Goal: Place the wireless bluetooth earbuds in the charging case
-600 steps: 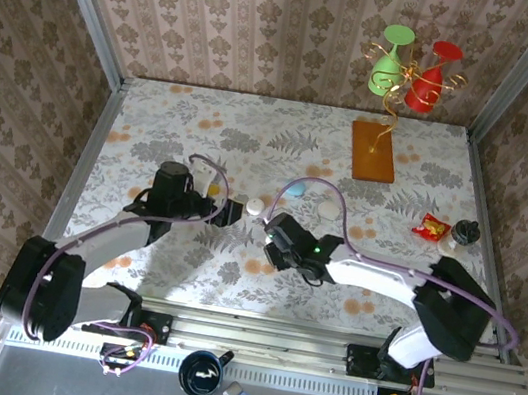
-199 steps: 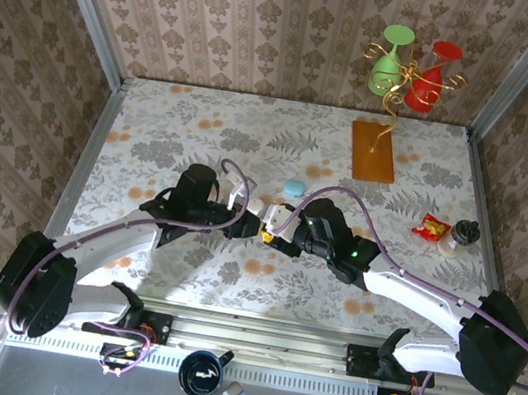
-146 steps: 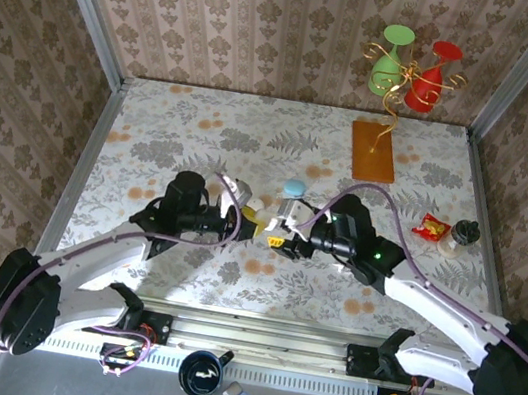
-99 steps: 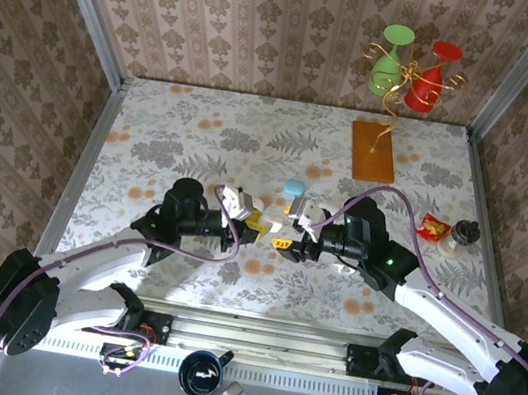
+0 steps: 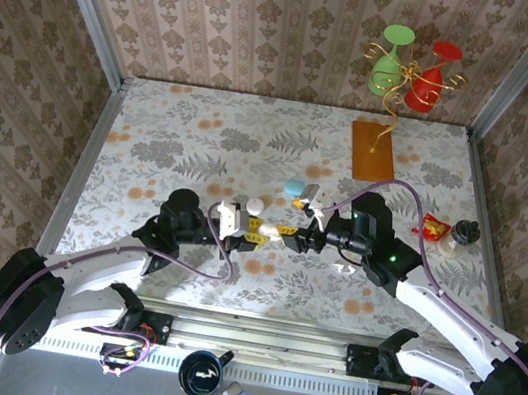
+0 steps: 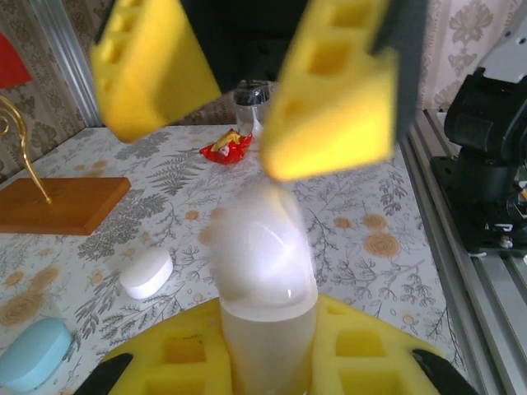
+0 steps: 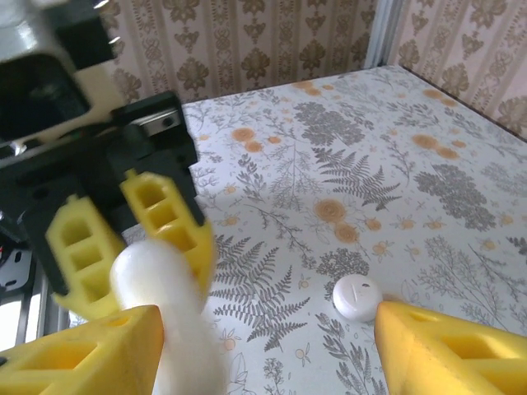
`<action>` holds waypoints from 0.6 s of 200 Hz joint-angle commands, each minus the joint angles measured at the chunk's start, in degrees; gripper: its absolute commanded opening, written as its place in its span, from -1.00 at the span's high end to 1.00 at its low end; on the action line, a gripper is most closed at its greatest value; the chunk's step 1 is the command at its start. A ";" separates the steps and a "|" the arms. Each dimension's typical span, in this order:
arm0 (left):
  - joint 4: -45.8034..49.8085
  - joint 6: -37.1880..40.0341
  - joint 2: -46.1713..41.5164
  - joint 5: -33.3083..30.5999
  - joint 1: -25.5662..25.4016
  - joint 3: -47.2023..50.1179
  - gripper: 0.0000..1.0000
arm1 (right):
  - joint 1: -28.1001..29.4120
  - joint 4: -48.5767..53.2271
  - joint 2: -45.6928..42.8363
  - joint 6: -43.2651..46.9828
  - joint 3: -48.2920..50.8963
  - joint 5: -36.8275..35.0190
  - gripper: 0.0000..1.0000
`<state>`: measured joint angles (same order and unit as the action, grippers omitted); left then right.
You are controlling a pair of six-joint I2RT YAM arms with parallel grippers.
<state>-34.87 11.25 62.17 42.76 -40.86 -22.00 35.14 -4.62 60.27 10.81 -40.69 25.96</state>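
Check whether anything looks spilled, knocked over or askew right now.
Nothing stands out. The left fingers clamp a white case, the right fingers stand open facing it, and the blue case and red packet lie flat on the table.

I have the left arm (image 5: 102,257) stretched in from the lower left, left gripper (image 5: 251,229) near frame centre, clamped on a white case (image 6: 263,271). The right arm (image 5: 448,309) comes from the lower right, right gripper (image 5: 296,217) facing it, jaws spread.

txt: none legible | red packet (image 5: 431,225) print: too blurry to rd | nums/signs: none
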 commanded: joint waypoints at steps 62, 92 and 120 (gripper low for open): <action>-19.10 -3.14 4.07 2.04 1.57 4.24 1.00 | -2.21 2.01 -2.32 -5.47 -0.79 4.71 -0.40; -21.73 -4.85 6.02 2.48 1.65 3.66 1.00 | 0.74 2.56 -1.79 1.64 1.01 3.39 -0.40; -22.17 -4.64 6.32 3.73 1.65 3.28 1.00 | 2.56 1.41 0.36 4.01 0.81 0.35 -0.40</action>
<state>-52.45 8.14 68.34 43.79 -39.38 -18.15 36.58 -3.36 59.31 10.46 -40.14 27.64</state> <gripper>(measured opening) 0.182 0.701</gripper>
